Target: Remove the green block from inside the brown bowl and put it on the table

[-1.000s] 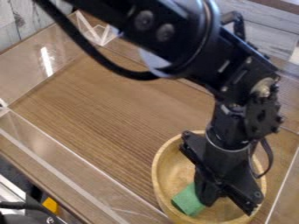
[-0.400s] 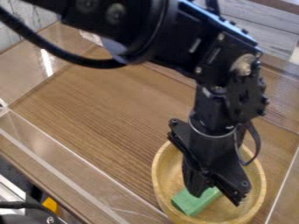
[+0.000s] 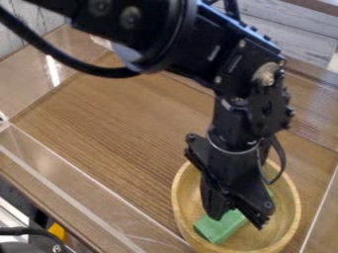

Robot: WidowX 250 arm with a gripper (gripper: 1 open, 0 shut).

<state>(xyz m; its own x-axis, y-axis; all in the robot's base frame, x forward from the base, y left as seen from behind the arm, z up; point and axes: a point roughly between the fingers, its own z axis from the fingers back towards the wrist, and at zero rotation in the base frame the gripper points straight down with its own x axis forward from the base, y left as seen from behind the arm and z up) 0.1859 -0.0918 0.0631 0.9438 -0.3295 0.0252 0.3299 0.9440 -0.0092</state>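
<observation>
Inside the brown bowl (image 3: 184,190), the green block (image 3: 219,227) lies at the pressed-together pincer's (image 3: 247,214) tip.

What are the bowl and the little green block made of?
The brown bowl looks like wood: it is light tan and matte, with a speckled inside and a thick rim. The green block could be painted wood or plastic. It is plain bright green and matte, with no grain showing, so I can't be sure.

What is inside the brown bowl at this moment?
The green block, its upper end at the tip of the shut gripper. The gripper covers the middle of the brown bowl, so anything there is unseen.
</observation>
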